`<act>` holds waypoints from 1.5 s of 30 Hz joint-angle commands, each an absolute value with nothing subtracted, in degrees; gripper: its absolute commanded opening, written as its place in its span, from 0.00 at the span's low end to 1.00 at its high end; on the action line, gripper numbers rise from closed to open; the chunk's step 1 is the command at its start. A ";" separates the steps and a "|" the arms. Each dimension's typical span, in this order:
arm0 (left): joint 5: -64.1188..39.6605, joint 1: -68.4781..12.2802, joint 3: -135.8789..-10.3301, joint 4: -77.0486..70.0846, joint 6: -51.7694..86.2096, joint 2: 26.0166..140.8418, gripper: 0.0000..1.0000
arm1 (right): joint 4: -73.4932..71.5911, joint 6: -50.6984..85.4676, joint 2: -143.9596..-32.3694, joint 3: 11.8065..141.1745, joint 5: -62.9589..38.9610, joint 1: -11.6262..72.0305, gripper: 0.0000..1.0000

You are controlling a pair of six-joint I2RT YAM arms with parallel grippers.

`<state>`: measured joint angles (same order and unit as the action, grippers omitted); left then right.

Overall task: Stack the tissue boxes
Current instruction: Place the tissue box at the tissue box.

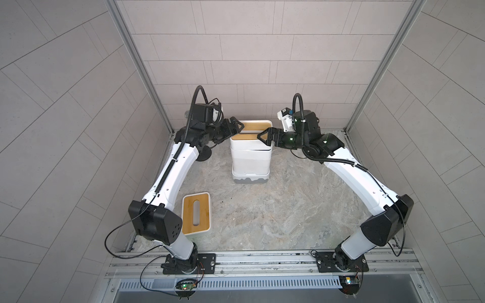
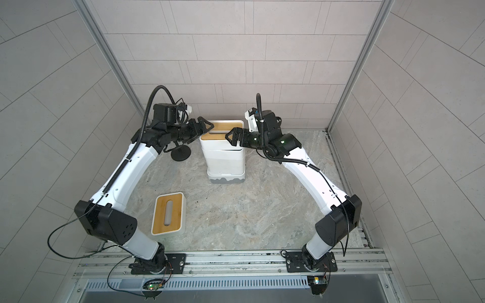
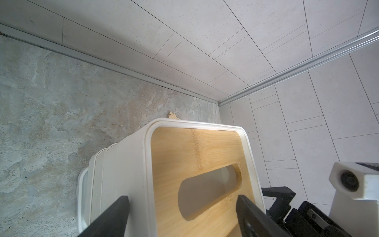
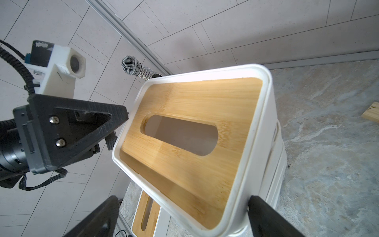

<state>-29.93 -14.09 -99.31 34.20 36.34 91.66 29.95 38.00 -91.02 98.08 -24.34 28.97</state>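
1. The stack [image 1: 250, 162] stands upright, with the wavy-based box [image 1: 250, 180] at its foot and a bamboo-topped box [image 1: 256, 125] on top.
2. Here's the left gripper [image 1: 237, 126] at that top box's left end, jaws spread, one tip right at the rim.
3. The right gripper [image 1: 263, 136] is at the opposite end, jaws spread wide. Whether they touch the box, I cannot tell.
4. One lone box [image 1: 196, 216] lies flat, well apart from the stack, on the left arm's side.

A round black stand base [image 1: 204, 155] sits left of centre on the marbled tabletop [image 1: 275, 210] in both top views, while the right wrist view shows a silver mesh-headed microphone [image 4: 131, 68] and a small wooden block [image 4: 371, 115].
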 commanded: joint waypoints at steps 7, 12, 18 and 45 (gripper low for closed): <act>-30.76 -15.00 -101.87 33.75 35.31 92.02 0.87 | 28.34 38.72 -88.37 97.33 -25.22 30.41 1.00; -31.81 -15.26 -102.26 33.75 35.42 92.54 0.87 | 28.32 38.93 -87.89 96.94 -24.87 31.09 1.00; -31.55 -15.55 -102.66 34.45 35.00 93.07 0.87 | 29.21 38.26 -87.50 96.75 -23.57 31.35 1.00; -26.46 -15.71 -103.69 37.46 34.20 92.10 0.90 | 31.57 35.95 -89.92 99.04 -21.42 30.17 1.00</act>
